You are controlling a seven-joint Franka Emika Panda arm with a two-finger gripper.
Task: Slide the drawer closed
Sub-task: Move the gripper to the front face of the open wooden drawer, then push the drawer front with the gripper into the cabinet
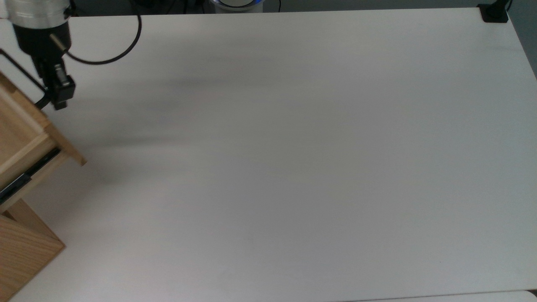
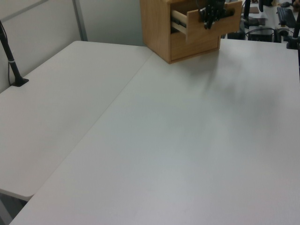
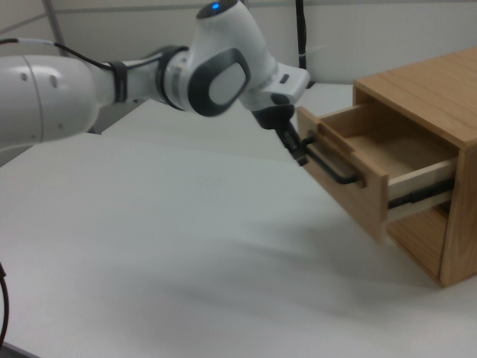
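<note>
Right view is read from its left across: the white arm (image 3: 112,82) reaches in from the right view's left, and at its end the gripper (image 3: 298,153) is set against the black bar handle (image 3: 332,168) on the front panel of the drawer (image 3: 373,168). The drawer is seen pulled partway out of the wooden cabinet (image 3: 440,97) at the right view's right edge, with its black side rail (image 3: 421,195) exposed, so the task is judged unfinished. Whether the fingers are apart or together cannot be told from any of the views (the dark tip merges with the dark handle).

The relation that matters is taken to be this: the drawer lies beyond the gripper, towards the cabinet, and the slide axis runs along the rail, from the front panel straight back into the cabinet. The handle's long axis lies across that direction. In the top view the gripper (image 1: 60,98) is found at the handle's lower end, off the panel's middle, with the drawer (image 1: 25,134) to the top view's left of it. A push along the rail line is therefore judged to be called for, and some risk of skewing is expected from the off-centre contact
</note>
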